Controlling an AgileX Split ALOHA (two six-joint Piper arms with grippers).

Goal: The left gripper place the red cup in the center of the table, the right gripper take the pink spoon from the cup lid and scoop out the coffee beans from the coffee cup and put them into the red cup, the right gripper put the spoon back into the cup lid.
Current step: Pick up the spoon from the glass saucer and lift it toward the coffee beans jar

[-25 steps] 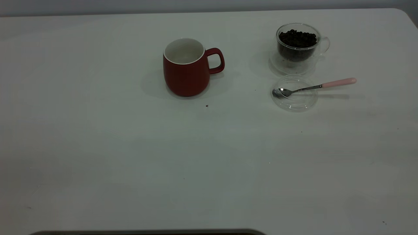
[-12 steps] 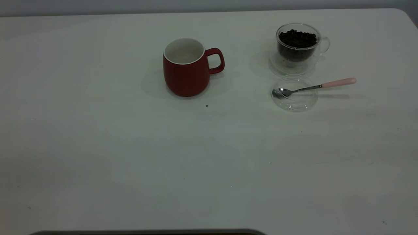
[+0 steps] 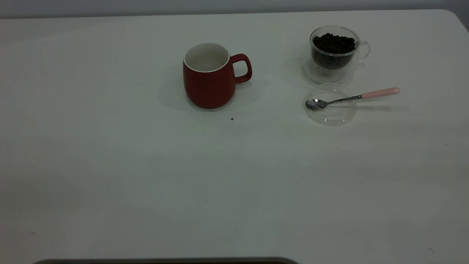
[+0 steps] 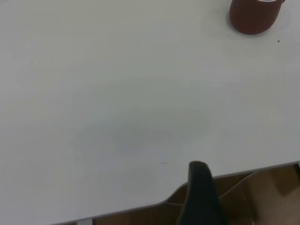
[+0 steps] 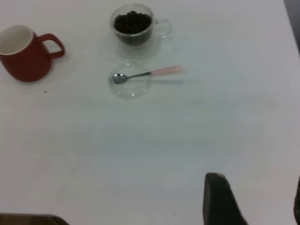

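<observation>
The red cup (image 3: 209, 82) stands upright on the white table (image 3: 220, 176), a little left of the middle at the far side, handle to the right. At the far right the clear coffee cup (image 3: 334, 55) holds coffee beans (image 3: 333, 42). Just in front of it lies the cup lid (image 3: 335, 116). The pink spoon (image 3: 357, 96) rests with its bowl in the lid and its handle out to the right. Neither gripper shows in the exterior view. My left gripper (image 4: 251, 173) hangs open over the table's near edge, far from the red cup (image 4: 253, 16). My right gripper (image 5: 257, 180) is open and empty, well short of the spoon (image 5: 150, 73).
A small dark speck (image 3: 232, 118) lies just in front of the red cup. The table's rounded corner (image 3: 452, 14) is at the far right. A brown surface (image 4: 262, 197) shows below the table's near edge in the left wrist view.
</observation>
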